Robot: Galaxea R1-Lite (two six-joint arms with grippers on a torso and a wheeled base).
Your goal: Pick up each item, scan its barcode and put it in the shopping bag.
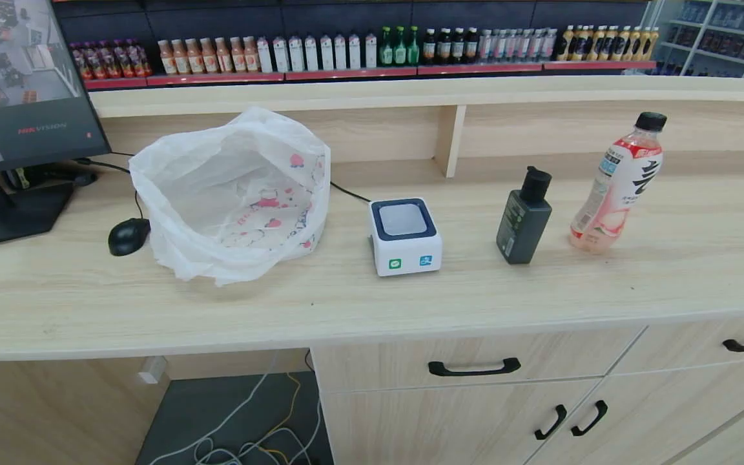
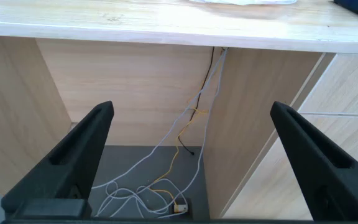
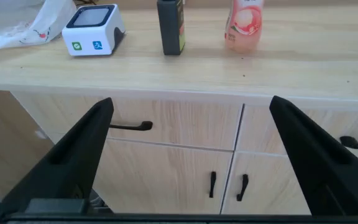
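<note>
A white shopping bag [image 1: 233, 194] stands open on the wooden counter, left of a white scanner box [image 1: 405, 236] with a dark-rimmed top. Right of the scanner stands a dark bottle [image 1: 523, 218] with a black cap, then a pink drink bottle [image 1: 617, 187] with a black cap. The right wrist view shows the scanner [image 3: 93, 30], the dark bottle [image 3: 171, 28] and the pink bottle [image 3: 244, 26] from just above counter level. My left gripper [image 2: 191, 165] is open, low in front of the counter's open bay. My right gripper [image 3: 191, 165] is open, before the cabinet doors.
A monitor [image 1: 20, 84] and a black mouse [image 1: 129, 236] sit at the counter's left end. A raised shelf ledge [image 1: 411, 97] runs along the back, with stocked bottle shelves behind. Drawers with black handles [image 1: 474, 368] lie under the counter; loose cables [image 2: 160, 186] lie on the floor.
</note>
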